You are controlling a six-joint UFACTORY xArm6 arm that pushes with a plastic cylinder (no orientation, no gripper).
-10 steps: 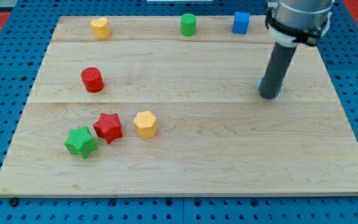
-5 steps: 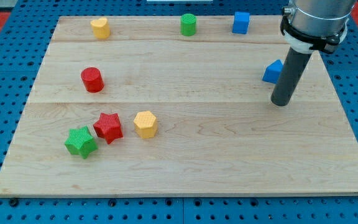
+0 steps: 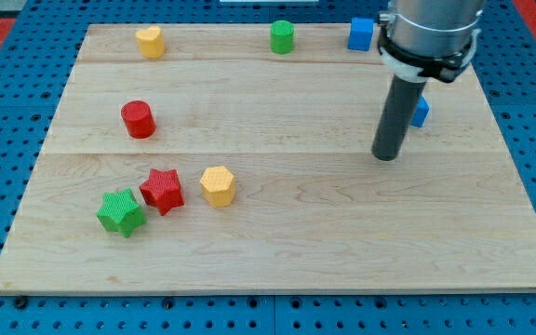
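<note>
Camera view: my tip (image 3: 385, 156) is being held on the wooden board (image 3: 296, 233) toward the view's right, grasping nothing, since the rod carries no jaws. A blue block (image 3: 421, 113), its shape not being made out, is being largely hidden behind the rod, just up and right of the tip; whether the 2 are touching cannot be told. A blue cube (image 3: 360, 33), just left of the arm, a green cylinder (image 3: 282, 37) and a yellow block (image 3: 151, 41) are sitting along the top edge. A red cylinder (image 3: 139, 119), red star (image 3: 162, 190), green star (image 3: 121, 212) and yellow hexagon (image 3: 218, 185) are lying at the left. A careless sweep rightward is judged likely to nudge the hidden block toward the board's edge.
</note>
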